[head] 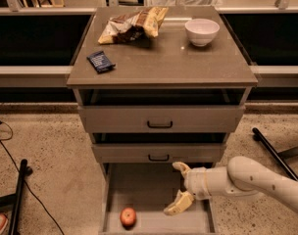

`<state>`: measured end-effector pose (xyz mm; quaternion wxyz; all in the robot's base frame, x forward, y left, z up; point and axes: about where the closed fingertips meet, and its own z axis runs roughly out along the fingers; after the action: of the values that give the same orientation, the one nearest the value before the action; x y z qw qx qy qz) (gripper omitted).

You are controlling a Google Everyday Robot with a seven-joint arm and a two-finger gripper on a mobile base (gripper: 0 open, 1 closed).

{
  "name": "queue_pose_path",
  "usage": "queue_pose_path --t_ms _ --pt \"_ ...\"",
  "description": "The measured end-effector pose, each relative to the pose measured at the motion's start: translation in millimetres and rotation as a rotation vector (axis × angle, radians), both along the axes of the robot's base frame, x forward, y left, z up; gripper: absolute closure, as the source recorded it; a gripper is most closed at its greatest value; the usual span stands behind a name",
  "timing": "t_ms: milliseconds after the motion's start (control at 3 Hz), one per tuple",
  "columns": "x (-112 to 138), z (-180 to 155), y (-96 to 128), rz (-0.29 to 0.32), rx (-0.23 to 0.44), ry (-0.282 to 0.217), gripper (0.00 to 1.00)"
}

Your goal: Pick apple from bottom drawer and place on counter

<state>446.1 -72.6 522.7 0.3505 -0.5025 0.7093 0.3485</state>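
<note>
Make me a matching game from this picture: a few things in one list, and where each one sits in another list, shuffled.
Things:
1. apple
2. white bowl
3. dark blue packet
4. gripper

Places:
A. back right of the counter
B. left side of the counter
C. on the floor of the bottom drawer, near its front
D. open, over the bottom drawer, to the right of the apple

Pairs: 1-C, 2-A, 3-B, 4-D.
</note>
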Motion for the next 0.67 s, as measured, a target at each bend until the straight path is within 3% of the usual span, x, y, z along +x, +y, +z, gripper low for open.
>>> queue_pose_path --t_ms 333,667 --pt "33.2 -58.7 33.2 0.016 -0.058 -0.119 0.00" --pt "42.7 -96.2 38.7 -0.028 -0.075 -0.147 0.00"
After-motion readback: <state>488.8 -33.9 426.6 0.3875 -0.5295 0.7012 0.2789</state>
